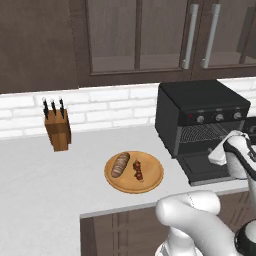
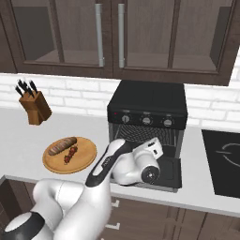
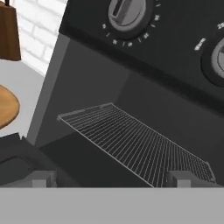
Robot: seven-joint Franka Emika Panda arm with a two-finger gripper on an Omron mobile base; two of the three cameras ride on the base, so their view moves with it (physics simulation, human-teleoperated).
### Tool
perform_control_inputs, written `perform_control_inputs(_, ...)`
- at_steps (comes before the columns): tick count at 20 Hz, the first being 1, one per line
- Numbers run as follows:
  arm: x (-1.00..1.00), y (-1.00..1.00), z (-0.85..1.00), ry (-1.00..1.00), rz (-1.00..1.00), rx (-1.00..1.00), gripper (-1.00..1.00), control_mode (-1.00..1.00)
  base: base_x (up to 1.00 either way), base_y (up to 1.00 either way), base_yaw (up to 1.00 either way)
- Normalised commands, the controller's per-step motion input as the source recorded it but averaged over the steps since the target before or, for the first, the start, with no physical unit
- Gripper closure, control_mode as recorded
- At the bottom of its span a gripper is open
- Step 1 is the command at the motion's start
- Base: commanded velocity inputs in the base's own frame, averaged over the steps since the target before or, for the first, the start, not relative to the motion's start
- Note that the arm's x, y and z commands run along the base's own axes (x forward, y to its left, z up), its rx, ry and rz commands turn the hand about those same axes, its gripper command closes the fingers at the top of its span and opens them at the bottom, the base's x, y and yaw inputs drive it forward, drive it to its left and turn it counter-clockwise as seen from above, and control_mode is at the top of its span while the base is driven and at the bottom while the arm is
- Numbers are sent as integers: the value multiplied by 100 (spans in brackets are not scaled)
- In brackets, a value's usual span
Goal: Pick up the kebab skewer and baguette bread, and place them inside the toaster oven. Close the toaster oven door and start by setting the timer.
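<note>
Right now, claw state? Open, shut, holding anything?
Claw: open and empty, tips spread wide, pointing into the toaster oven at its wire rack.

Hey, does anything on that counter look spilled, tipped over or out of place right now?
Nothing stands out. The bread and skewer lie side by side on the plate, the knife block stands upright, and the oven door is folded down open.

The arm (image 2: 93, 187) is showing glossy white rounded shells with dark joint rings, and its hand (image 3: 111, 178) is carrying small dark fingertips.
</note>
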Motion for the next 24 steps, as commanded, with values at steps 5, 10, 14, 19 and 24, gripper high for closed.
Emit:
perform_control_inputs(5,34,0,-13,0,0,-6,-100,-100,0,0,0)
perform_control_inputs(10,44,0,-13,0,0,-9,-100,-100,0,0,0)
perform_control_inputs(14,39,-6,-11,0,0,-4,-100,-100,0,0,0)
perform_control_inputs(19,8,-11,-21,0,0,-1,-100,-100,0,0,0)
perform_control_inputs(24,18,-7,-9,0,0,0,-100,-100,0,0,0)
